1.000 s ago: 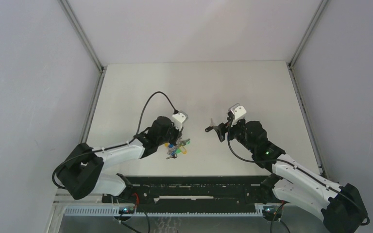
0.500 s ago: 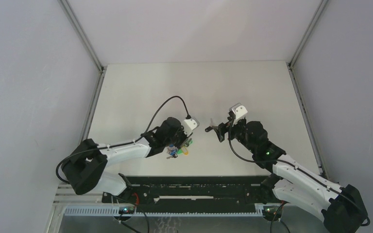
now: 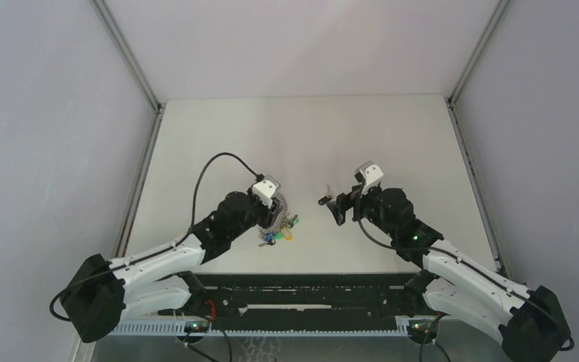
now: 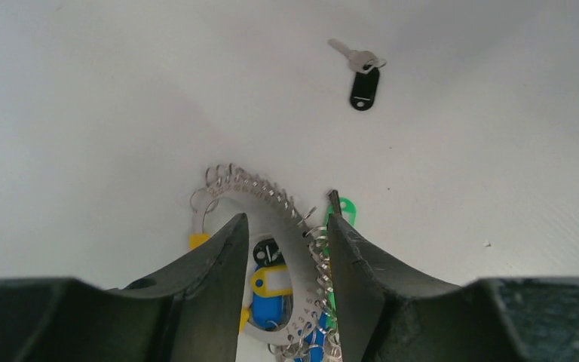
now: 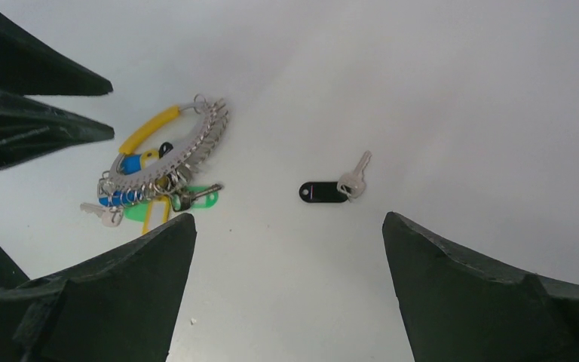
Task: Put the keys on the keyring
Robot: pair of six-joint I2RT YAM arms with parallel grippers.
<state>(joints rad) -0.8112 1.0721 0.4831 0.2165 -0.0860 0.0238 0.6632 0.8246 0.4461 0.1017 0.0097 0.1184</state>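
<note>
The keyring (image 4: pixel 270 202) is a flat silvery arc edged with small wire loops, lying on the white table. The keys with yellow, blue and green tags (image 4: pixel 273 285) cluster inside and beside it. My left gripper (image 4: pixel 286 220) hovers over it, open, with the arc showing between the jaws. In the right wrist view the keyring (image 5: pixel 167 151) lies flat with a green tag (image 5: pixel 196 200) beside it. A loose key with a black tag (image 5: pixel 326 191) lies right of the keyring; it shows as the black-tagged key (image 4: pixel 363 84) in the left wrist view. My right gripper (image 5: pixel 286 226) is wide open and empty, near that key.
In the top view the left gripper (image 3: pixel 274 213) and right gripper (image 3: pixel 333 205) face each other near the table's front. Metal rails (image 3: pixel 139 170) border the table (image 3: pixel 309 136) on both sides. A black frame (image 3: pixel 301 290) crosses in front of the arm bases.
The left gripper went from shut to open, letting go of the keyring, and drew back to the left after swinging right. The right gripper opened wider.
</note>
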